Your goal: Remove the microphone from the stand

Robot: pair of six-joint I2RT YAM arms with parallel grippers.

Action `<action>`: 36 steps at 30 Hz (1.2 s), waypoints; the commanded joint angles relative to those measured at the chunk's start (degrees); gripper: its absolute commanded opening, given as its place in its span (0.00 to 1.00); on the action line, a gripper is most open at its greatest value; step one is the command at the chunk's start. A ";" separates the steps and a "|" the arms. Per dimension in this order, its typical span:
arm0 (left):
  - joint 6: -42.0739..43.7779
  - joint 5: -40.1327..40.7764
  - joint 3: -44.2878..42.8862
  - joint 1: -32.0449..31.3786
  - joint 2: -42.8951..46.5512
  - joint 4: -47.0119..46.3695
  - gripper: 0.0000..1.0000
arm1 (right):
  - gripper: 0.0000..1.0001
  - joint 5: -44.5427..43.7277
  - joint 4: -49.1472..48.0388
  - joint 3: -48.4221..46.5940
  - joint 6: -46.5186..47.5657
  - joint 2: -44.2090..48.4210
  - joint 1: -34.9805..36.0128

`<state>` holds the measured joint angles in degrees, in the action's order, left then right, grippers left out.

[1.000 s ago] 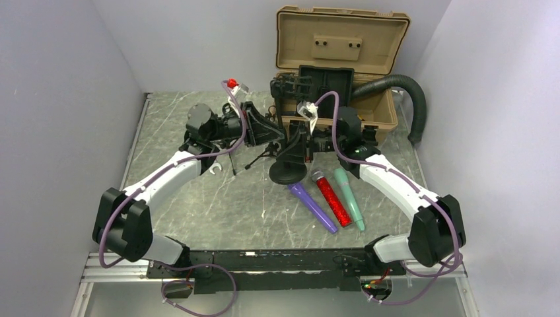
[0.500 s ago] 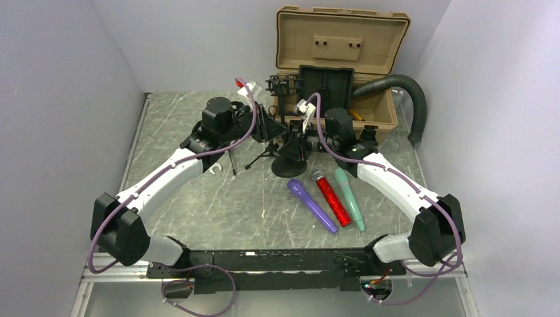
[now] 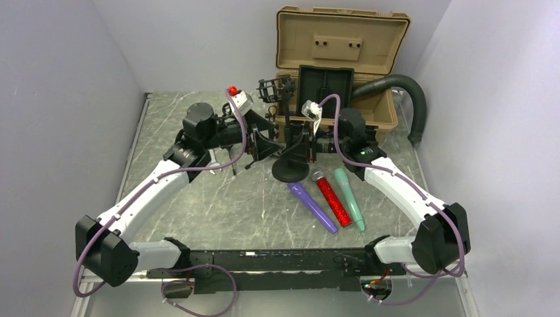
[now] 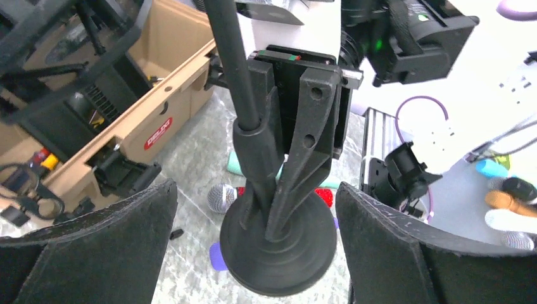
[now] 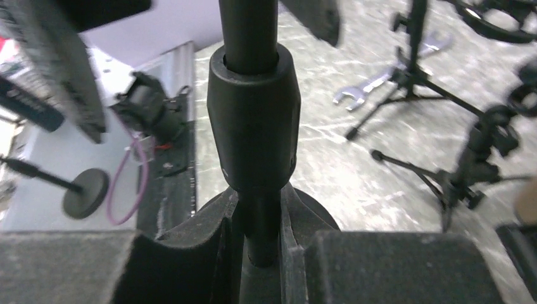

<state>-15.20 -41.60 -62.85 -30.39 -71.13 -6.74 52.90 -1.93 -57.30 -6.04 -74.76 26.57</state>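
Note:
The black stand has a round base [image 3: 289, 172] and an upright pole [image 4: 237, 76], topped by a black cage mount [image 3: 274, 88]. No microphone sits in that mount. My right gripper [image 3: 300, 142] is shut on the pole just above the base, and its fingers [image 4: 310, 126] clamp it. My left gripper [image 3: 261, 142] stands wide open just left of the pole, touching nothing. Its pads [image 4: 95, 247] flank the base in the left wrist view. Purple [image 3: 312, 206], red [image 3: 332, 200] and teal [image 3: 349, 197] microphones lie flat in front of the base.
An open tan case [image 3: 343, 39] stands behind the stand, with a black ribbed hose [image 3: 409, 92] at its right. A small black tripod [image 3: 261, 157] and a silver wrench [image 3: 214, 170] lie on the marble table left of the base.
My left gripper has opened wide. The mount at the pole's top has shifted slightly left. My right gripper keeps its hold.

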 commanded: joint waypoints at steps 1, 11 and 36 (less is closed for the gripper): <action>7.54 -10.17 -0.39 0.45 1.08 -4.21 0.97 | 0.00 14.41 -13.29 -0.03 -4.54 3.08 0.23; -3.95 -17.44 1.87 0.45 -3.30 -23.61 0.89 | 0.00 19.28 -20.85 0.82 -11.88 0.89 0.17; -13.81 -2.70 1.15 -2.71 -6.94 -22.12 0.17 | 0.00 4.80 -10.51 1.98 -0.11 3.57 0.18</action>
<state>-30.06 -47.68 -59.40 -32.14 -78.70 -31.55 60.05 -10.22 -54.63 -9.32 -74.22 26.48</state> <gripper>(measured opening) 0.314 0.226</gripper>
